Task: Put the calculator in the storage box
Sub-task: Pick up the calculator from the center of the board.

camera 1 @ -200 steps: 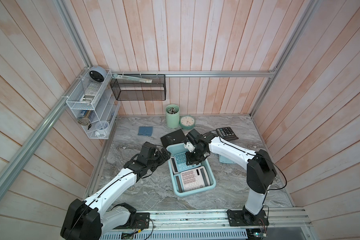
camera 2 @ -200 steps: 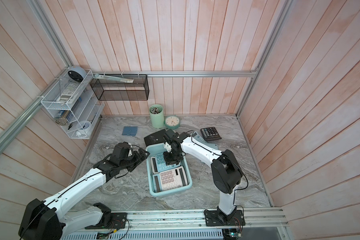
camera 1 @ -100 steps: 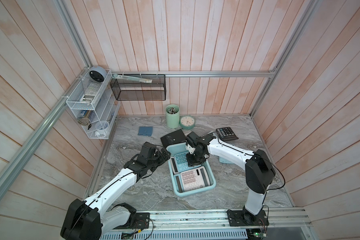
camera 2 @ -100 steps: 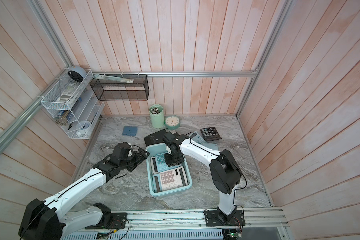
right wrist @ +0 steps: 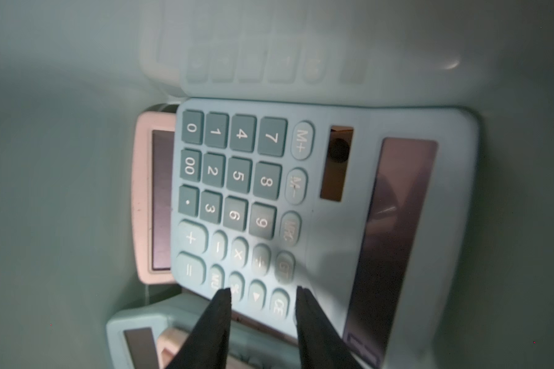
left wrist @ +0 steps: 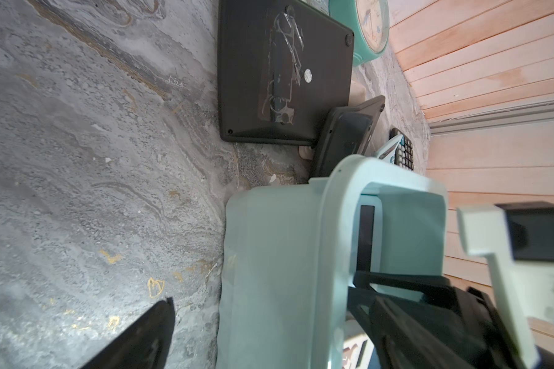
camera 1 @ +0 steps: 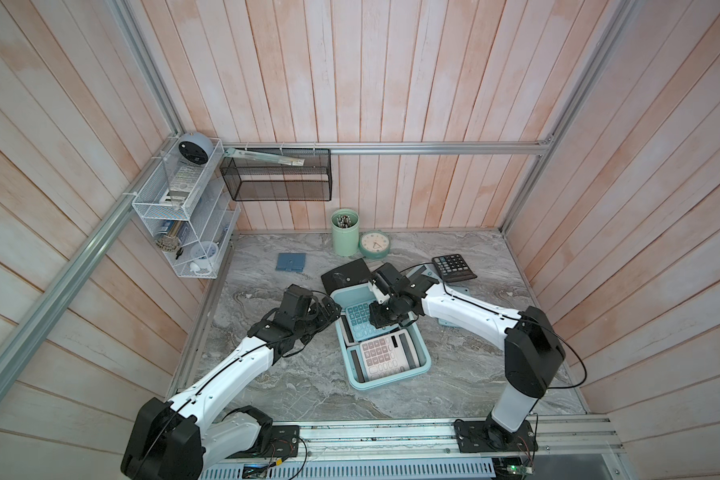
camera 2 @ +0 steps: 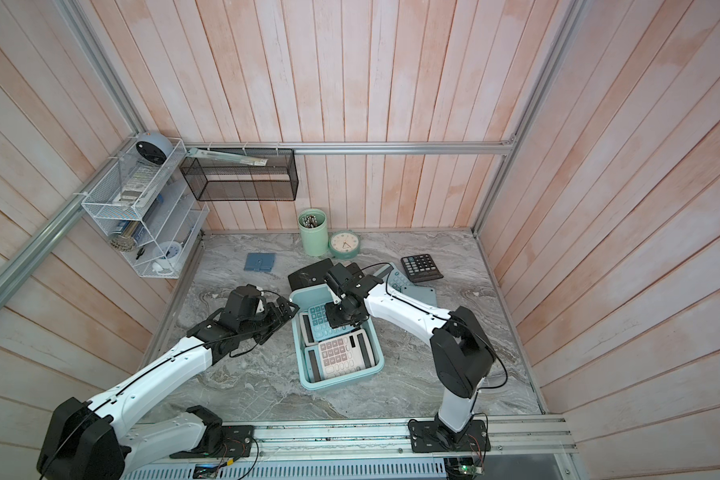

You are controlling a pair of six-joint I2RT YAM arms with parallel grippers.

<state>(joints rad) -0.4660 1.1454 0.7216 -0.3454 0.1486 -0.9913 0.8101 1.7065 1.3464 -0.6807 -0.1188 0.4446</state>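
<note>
Blue calculator in storage box, just beneath right pincer

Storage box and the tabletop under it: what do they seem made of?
Storage box: probably moulded plastic, smooth aqua, judging by its rounded corners, rolled rim and soft sheen. Tabletop: grey veined stone or a marble-print laminate; the swirls fit both.

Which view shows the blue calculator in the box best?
Right wrist view: the blue calculator fills it, key labels readable. Both top views show it small, partly under the right arm. The left wrist view shows only a sliver.
</note>
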